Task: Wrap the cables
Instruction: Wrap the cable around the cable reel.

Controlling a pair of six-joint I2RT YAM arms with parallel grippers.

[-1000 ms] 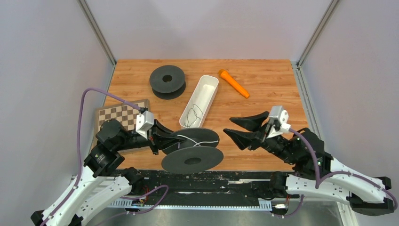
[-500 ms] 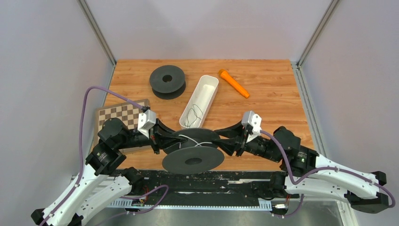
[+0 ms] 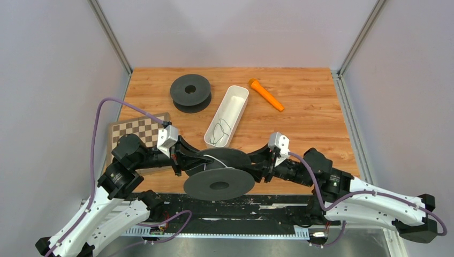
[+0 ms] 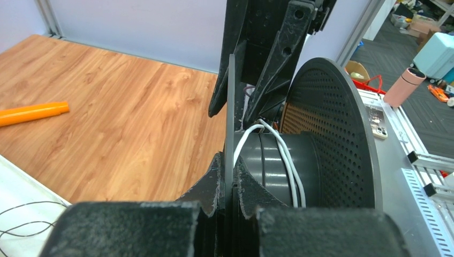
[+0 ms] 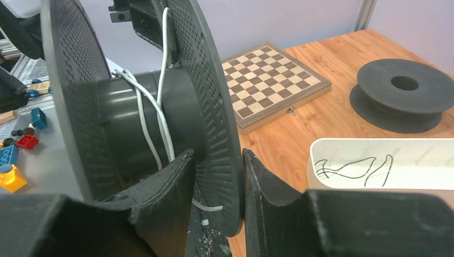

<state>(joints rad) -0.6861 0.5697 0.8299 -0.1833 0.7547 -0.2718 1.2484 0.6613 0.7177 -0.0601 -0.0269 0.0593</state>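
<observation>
A black spool (image 3: 219,174) is held on edge near the table's front. My left gripper (image 3: 188,157) is shut on its far flange; in the left wrist view (image 4: 230,160) the thin flange (image 4: 231,107) is pinched between both pads. The whitish cable (image 4: 286,155) lies in a few loose turns round the hub, also shown in the right wrist view (image 5: 143,110). My right gripper (image 3: 258,162) straddles the same flange (image 5: 217,107) from the other side, jaws (image 5: 218,155) apart. The dark cable (image 3: 218,131) lies coiled in the white tray (image 3: 239,93).
A second black spool (image 3: 190,92) lies flat at the back left. A chessboard (image 3: 134,130) lies at the left by my left arm. An orange marker-like stick (image 3: 266,95) lies at the back right. The white tray stands just behind the held spool.
My right arm has swung left from open table to the spool, and its part-open jaws have narrowed round the flange. My left gripper has kept its hold.
</observation>
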